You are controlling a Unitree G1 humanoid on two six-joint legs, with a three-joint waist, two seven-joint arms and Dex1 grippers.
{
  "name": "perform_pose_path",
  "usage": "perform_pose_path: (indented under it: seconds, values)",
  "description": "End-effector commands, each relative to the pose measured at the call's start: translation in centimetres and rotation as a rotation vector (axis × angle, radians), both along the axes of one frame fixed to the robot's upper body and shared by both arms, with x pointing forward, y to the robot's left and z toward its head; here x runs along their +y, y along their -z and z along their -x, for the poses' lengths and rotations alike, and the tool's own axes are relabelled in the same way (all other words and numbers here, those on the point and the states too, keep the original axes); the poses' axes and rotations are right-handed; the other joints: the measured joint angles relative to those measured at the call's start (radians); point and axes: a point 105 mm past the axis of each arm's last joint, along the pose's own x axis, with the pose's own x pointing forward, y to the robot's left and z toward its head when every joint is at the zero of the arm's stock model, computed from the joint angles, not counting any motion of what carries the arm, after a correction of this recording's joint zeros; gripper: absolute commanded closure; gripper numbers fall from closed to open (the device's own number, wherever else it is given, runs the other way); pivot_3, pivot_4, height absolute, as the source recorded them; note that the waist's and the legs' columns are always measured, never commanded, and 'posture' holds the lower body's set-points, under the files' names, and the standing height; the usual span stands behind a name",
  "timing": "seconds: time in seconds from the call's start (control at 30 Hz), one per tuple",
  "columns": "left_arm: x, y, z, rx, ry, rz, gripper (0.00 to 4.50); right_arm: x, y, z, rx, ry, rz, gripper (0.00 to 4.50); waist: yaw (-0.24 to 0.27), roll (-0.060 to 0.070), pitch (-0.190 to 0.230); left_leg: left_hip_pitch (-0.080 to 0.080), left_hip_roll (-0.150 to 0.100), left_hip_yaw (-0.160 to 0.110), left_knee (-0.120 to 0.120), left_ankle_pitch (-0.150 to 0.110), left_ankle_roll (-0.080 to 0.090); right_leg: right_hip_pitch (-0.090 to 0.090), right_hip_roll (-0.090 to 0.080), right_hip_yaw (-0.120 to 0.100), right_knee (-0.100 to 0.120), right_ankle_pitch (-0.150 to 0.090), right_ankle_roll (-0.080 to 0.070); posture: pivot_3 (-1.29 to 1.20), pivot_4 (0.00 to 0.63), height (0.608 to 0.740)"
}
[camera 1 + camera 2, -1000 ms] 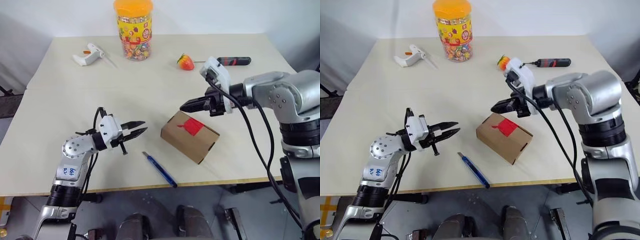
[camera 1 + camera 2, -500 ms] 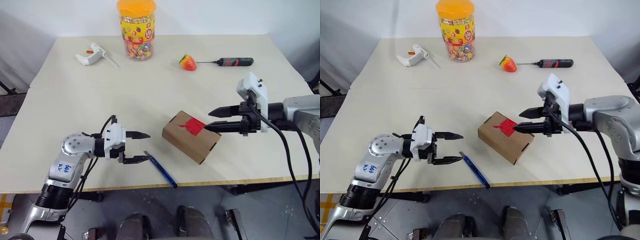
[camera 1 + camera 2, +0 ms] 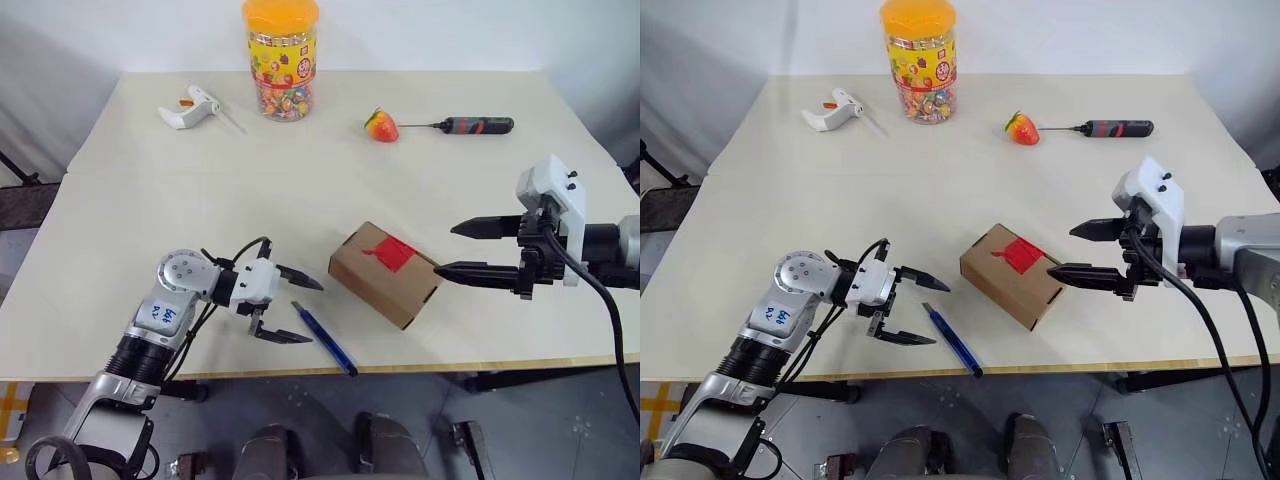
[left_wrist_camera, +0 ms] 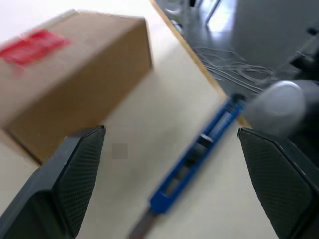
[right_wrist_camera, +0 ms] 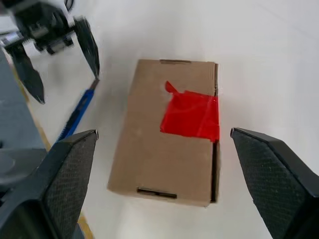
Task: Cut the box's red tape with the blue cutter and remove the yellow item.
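Note:
The brown box (image 3: pixel 384 273) lies near the table's front edge, its lid closed under a patch of red tape (image 3: pixel 390 252). Left of it the blue cutter (image 3: pixel 324 338) lies flat, slanting toward the front edge. My left gripper (image 3: pixel 296 311) is open just left of the cutter's blade end, with nothing between its fingers. In the left wrist view the cutter (image 4: pixel 197 153) lies between the two spread fingers (image 4: pixel 75 174). My right gripper (image 3: pixel 456 250) is open to the right of the box, fingers pointing at it, apart from it. The yellow item is hidden.
At the back stand an orange-lidded candy jar (image 3: pixel 281 55), a white pistol-shaped tool (image 3: pixel 192 108), a strawberry (image 3: pixel 381 126) and a black-and-red screwdriver (image 3: pixel 472 125). The table's front edge (image 3: pixel 420 368) runs close below the cutter and box.
Both grippers have opened wide. The left one swung right and down to the cutter's blade end. The right one pulled back rightward, away from above the box.

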Motion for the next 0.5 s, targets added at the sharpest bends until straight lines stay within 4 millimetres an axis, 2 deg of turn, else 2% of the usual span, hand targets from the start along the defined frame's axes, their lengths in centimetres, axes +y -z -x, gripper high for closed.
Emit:
perform_pose_path:
  seconds: [0.03, 0.17, 0.23, 0.5]
  values:
    - [-0.5, 0.1, -0.4, -0.039, 0.059, -0.031, 0.00, 0.1, -0.8, 1.4, -0.054, -0.025, 0.018, 0.04, 0.005, 0.000, 0.000, 0.000, 0.000, 0.000, 0.000, 0.000, 0.000, 0.000, 0.000, 0.000, 0.000, 0.000, 0.000, 0.00, 0.150, 0.740]
    - [-0.7, 0.5, -0.3, -0.051, 0.078, -0.030, 0.00, 0.2, -0.6, 2.5, -0.062, -0.028, 0.016, 0.04, 0.009, 0.000, 0.000, 0.000, 0.000, 0.000, 0.002, 0.000, 0.001, 0.000, 0.000, 0.001, 0.001, 0.000, 0.000, 0.00, 0.150, 0.740]
    - [-1.3, 0.8, -1.0, -0.046, 0.103, -0.044, 0.00, 0.3, -0.5, 2.8, -0.049, -0.033, 0.020, 0.04, 0.012, 0.000, 0.000, -0.001, 0.000, 0.000, 0.003, 0.000, 0.001, 0.000, 0.000, 0.000, 0.001, 0.000, 0.001, 0.00, 0.150, 0.740]
    - [-0.6, 2.6, -1.3, 0.030, 0.148, -0.166, 0.00, 0.2, -0.3, 4.0, -0.045, 0.000, 0.030, 0.04, 0.019, -0.001, 0.000, -0.003, 0.000, -0.002, 0.010, -0.002, 0.003, 0.001, -0.001, 0.000, 0.003, 0.001, 0.001, 0.00, 0.150, 0.740]
